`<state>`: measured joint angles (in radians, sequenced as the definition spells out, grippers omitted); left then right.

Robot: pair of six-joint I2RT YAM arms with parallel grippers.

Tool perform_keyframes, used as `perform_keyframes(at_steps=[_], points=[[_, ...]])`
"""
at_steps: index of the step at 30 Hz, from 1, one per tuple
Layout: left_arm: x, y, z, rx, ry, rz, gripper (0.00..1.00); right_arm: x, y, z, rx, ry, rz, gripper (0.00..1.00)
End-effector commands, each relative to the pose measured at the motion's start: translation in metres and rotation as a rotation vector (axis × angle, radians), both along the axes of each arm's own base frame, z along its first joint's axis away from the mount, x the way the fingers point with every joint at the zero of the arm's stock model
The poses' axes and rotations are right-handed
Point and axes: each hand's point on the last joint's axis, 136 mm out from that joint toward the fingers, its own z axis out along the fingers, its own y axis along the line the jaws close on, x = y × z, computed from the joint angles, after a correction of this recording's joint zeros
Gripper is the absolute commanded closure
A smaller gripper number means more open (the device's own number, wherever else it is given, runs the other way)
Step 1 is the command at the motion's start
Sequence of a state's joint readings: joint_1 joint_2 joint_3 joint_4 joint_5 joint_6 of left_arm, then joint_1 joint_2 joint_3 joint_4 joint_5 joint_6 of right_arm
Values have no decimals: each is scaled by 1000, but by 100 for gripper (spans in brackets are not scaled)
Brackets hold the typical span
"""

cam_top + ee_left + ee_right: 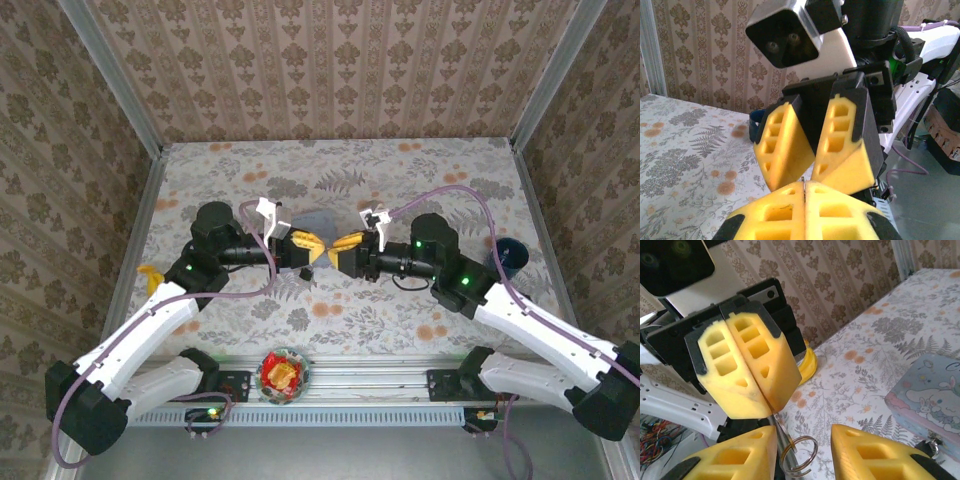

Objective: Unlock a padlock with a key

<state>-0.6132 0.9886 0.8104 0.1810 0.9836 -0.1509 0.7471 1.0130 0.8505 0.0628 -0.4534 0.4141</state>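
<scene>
Left arm (150, 325), right arm (545, 335): white shells on the long links, black joint housings, green LEDs lit on the black sections. Lilac cable (470, 192) runs along each. Left pincer (315, 248), right pincer (342, 244): yellow wedge fingers (785, 145) with rectangular cut-outs, black backing plates with screws. White wrist camera (790, 35), black-faced, two lenses. Black bases (460, 385) at 6 o'clock.

Over the floral-patterned bench (400, 170), the yellow-fingered left pincer (316, 247) and right pincer (340, 244) point tip to tip, near a pale blue tin (319, 219).
</scene>
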Motion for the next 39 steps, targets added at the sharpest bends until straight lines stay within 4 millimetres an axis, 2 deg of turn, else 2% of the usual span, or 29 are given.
perform_keyframes(at_steps=[1,8,13,16,17,21,22,24,27,30,34,39], points=[[2,0,0,-14,3,-3,100,-4,7,11,27,-26,47,68],[4,1,2,-21,1,10,100,-1,5,6,11,-28,29,80],[5,1,2,-22,7,16,100,-1,2,7,14,-38,9,99],[8,2,3,-24,16,33,100,1,-1,7,12,-39,-15,100],[9,2,4,-28,16,40,97,2,-2,6,10,-34,-22,100],[16,7,12,-55,24,79,62,7,-7,0,-9,6,-58,100],[18,10,13,-64,25,97,56,9,-8,-2,-16,27,-70,100],[23,15,17,-86,9,135,50,14,-12,-6,-29,70,-95,100],[32,24,22,-115,-40,218,47,20,-18,-15,-74,171,-139,100],[40,32,20,-120,-113,303,33,26,-24,-24,-104,284,-172,100],[37,39,22,-132,-252,350,21,28,-28,-25,-75,400,-156,100],[35,44,22,-115,-331,372,18,28,-35,-25,-44,451,-148,100]])
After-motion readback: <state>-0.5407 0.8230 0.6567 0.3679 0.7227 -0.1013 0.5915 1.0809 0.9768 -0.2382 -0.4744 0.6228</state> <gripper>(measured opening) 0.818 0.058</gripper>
